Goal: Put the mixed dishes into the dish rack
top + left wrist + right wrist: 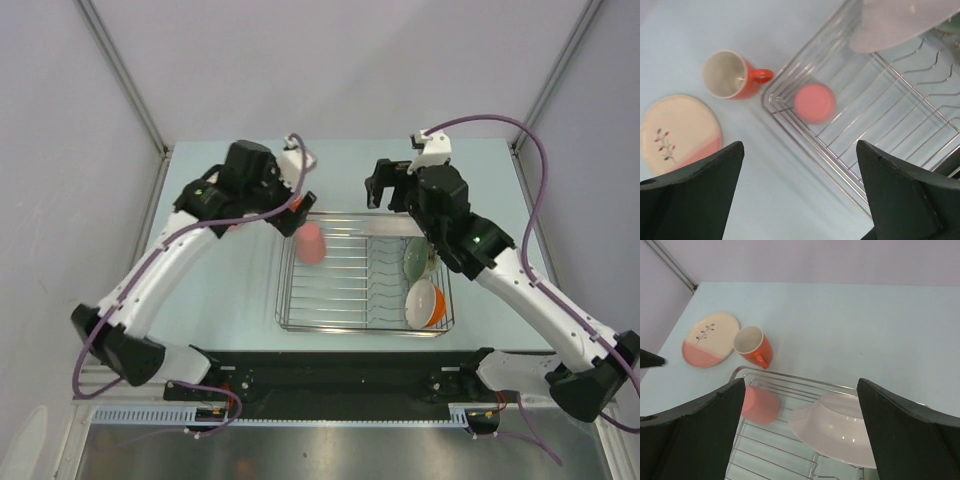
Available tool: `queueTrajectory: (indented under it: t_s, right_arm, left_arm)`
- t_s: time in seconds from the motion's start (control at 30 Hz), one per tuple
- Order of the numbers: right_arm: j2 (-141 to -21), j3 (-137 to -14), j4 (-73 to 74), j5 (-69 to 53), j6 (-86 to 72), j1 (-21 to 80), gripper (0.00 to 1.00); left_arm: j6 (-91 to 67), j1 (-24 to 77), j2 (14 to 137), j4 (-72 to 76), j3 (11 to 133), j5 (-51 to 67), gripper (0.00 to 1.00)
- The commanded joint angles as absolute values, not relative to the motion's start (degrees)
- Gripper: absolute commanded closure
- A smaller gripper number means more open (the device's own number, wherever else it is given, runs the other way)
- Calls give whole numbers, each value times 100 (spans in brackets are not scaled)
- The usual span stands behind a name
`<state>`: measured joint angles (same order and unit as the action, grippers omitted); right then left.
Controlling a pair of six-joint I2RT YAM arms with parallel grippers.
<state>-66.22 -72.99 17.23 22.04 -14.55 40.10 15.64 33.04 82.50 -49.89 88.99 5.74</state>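
The chrome wire dish rack (340, 300) stands mid-table. The pink cup (310, 243) lies in its far left corner, also in the left wrist view (814, 103) and the right wrist view (760, 404). The pale green bowl (417, 256) and the orange white-lined bowl (425, 303) stand at its right end. The white plate (840, 429) leans tilted in the rack. The orange mug (732, 75) and the leaf-motif plate (680, 132) sit on the table beyond the rack's left corner. My left gripper (800, 190) is open and empty above that corner. My right gripper (800, 430) is open and empty above the white plate.
The pale blue table (220, 290) is fenced by grey walls with posts at the back corners (165, 150). The rack's raised wire rim (790, 130) runs under the left gripper. The mug (754, 346) and leaf plate (709, 339) lie close together.
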Motion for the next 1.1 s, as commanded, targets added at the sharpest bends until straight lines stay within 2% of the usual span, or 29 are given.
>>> queueTrajectory:
  t_s: [0.0, 0.2, 0.4, 0.6, 0.87, 1.07]
  right_arm:
    - [-7145, -7558, 1661, 2110, -1643, 4008, 0]
    - [-7435, -7646, 1240, 2127, -1556, 4385, 0]
    - [-7374, -7646, 941, 2636, -1012, 5017, 0]
    - [-7365, -7646, 835, 2585, -878, 5361, 0]
    - [-7918, -7655, 659, 1969, -1072, 5871, 0]
    - [-8059, -7655, 729, 1969, -1081, 6056, 0]
  left_arm:
    - [1319, 2272, 7613, -4598, 8632, 702, 0]
    - [1371, 969, 7444, -3877, 7122, 914, 0]
    - [907, 231, 7830, -2858, 6399, 580, 0]
    - [729, -316, 8708, -2303, 6582, 475, 3]
    - [510, -500, 10026, -2285, 7356, 334, 4]
    - [518, -597, 10519, -2206, 7681, 202, 4]
